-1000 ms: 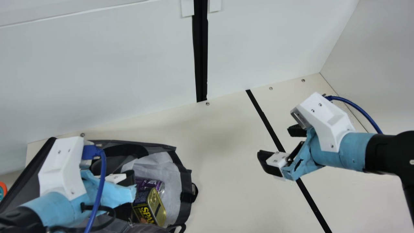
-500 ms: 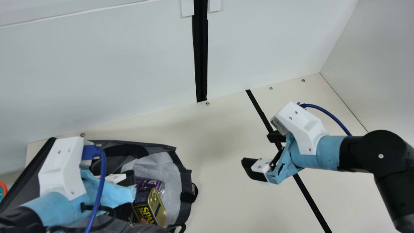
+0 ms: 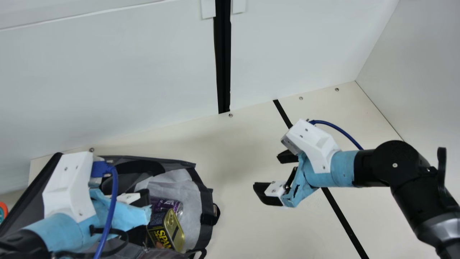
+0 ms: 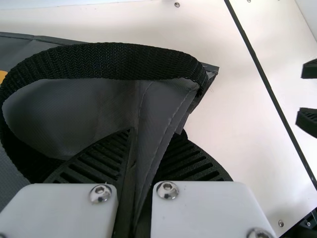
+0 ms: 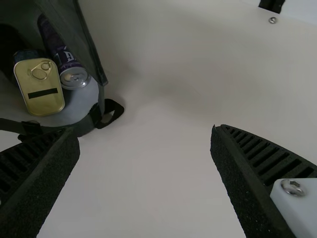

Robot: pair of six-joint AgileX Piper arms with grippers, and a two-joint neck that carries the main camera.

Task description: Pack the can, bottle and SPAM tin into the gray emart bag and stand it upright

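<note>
Gray fabric bag (image 3: 178, 181) with black trim on its side at eight o'clock on a flat cream table (image 3: 244, 219)

Clock directions are from the main view's middle. The bag's open mouth faces roughly three o'clock, and a small black webbing loop (image 3: 216, 214) juts from its rim. A straight black strip (image 3: 344, 217) crosses the table from two o'clock to between four and five. Round silver screw heads (image 3: 230, 115) dot it at twelve, two and nine.

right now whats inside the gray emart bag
Inside the gray emart bag, near its open mouth, are the SPAM tin and a purple can. My left gripper and the bag's side cover what lies deeper, so I cannot confirm the bottle.
</note>
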